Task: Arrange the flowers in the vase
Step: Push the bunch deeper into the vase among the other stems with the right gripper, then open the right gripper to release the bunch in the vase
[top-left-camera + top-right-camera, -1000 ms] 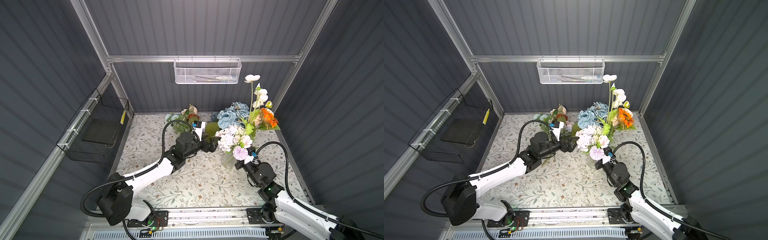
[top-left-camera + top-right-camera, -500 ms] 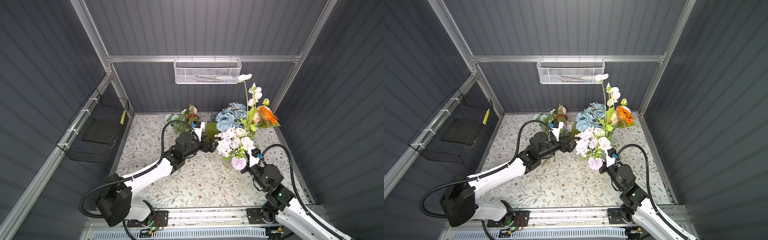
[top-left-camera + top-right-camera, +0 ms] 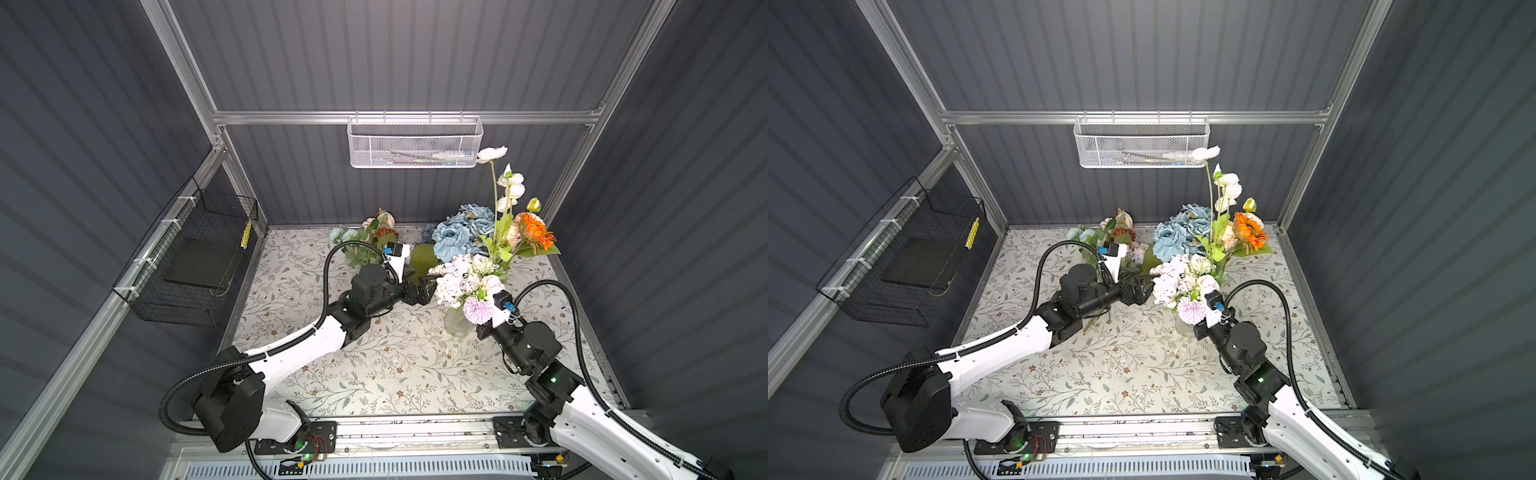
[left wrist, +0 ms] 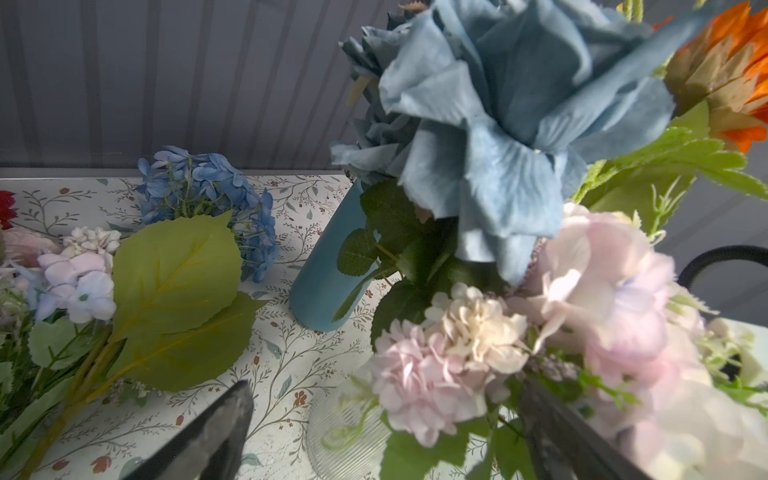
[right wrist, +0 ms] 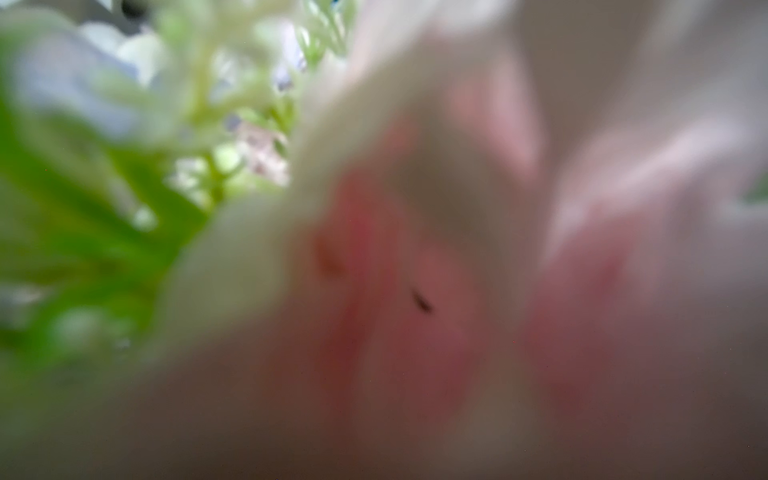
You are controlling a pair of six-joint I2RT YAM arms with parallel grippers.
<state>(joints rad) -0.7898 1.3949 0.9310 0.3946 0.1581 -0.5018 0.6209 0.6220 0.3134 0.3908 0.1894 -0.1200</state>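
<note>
For 1 second the right gripper [image 3: 482, 331] has stayed, closed, at the glass vase [image 3: 455, 326] holding the flowers [image 3: 465, 278]; any hold cannot be told. The left gripper [image 3: 424, 289] is spread wide, empty; loose sprays [image 3: 359, 245] remain unplaced.

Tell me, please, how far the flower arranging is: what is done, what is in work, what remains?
Done: the glass vase holds blue roses and a pink and lilac bunch. In hand: the right pincer is shut beside the glass vase, its hold hidden under the bunch; the left pincer stands open beside it. Left: loose sprays lie on the table at the back.
</note>
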